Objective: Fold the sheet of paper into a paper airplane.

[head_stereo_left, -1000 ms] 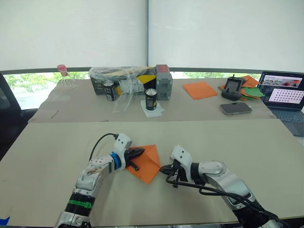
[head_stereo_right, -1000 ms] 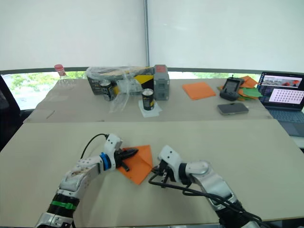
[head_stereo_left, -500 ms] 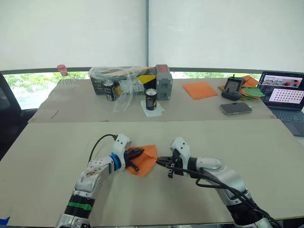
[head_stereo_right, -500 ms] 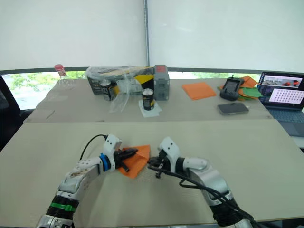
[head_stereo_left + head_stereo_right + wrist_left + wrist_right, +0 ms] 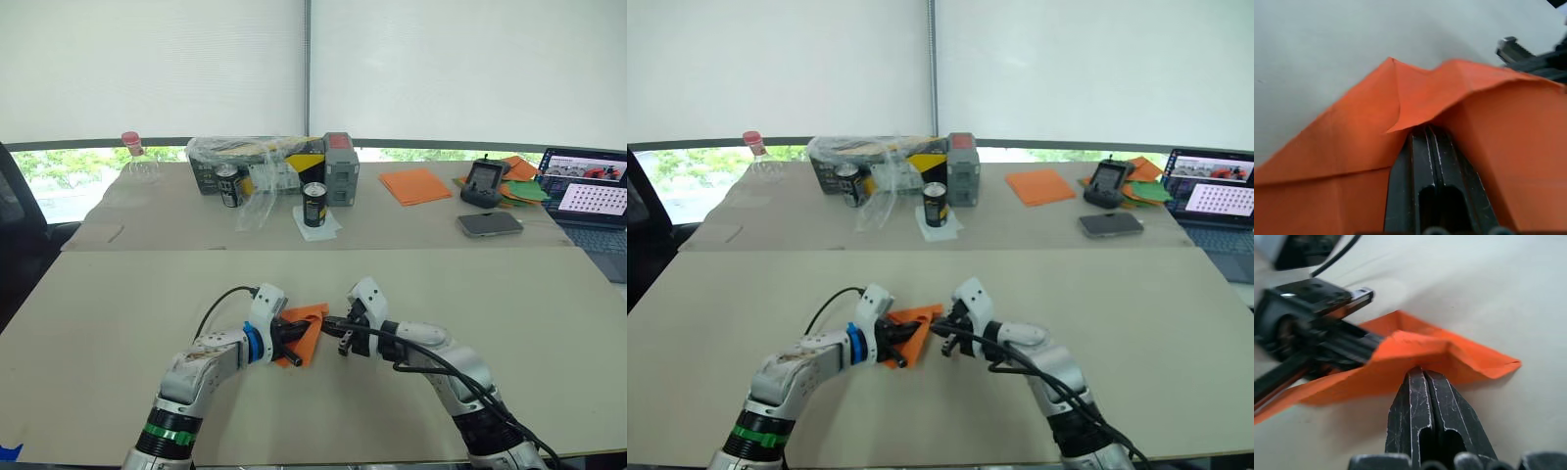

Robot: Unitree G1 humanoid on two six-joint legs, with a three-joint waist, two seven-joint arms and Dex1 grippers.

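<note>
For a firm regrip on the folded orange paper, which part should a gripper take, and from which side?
Probably the layered folded edge of the paper, taken flat from the side. The sheet is thin and buckled upward between the left gripper and right gripper, so the doubled crease is stiffest; both already shut on opposite edges this way.

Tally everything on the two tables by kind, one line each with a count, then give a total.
Folded orange sheet of paper, held between both grippers: 1
Drink cans: 2
Stack of orange sheets: 1
Plastic-wrapped box: 1
Grey box: 1
Clear bottle with pink cap: 1
Handheld controller: 1
Phone: 1
Laptop: 1
Pile of orange and green paper: 1
Total: 11
</note>
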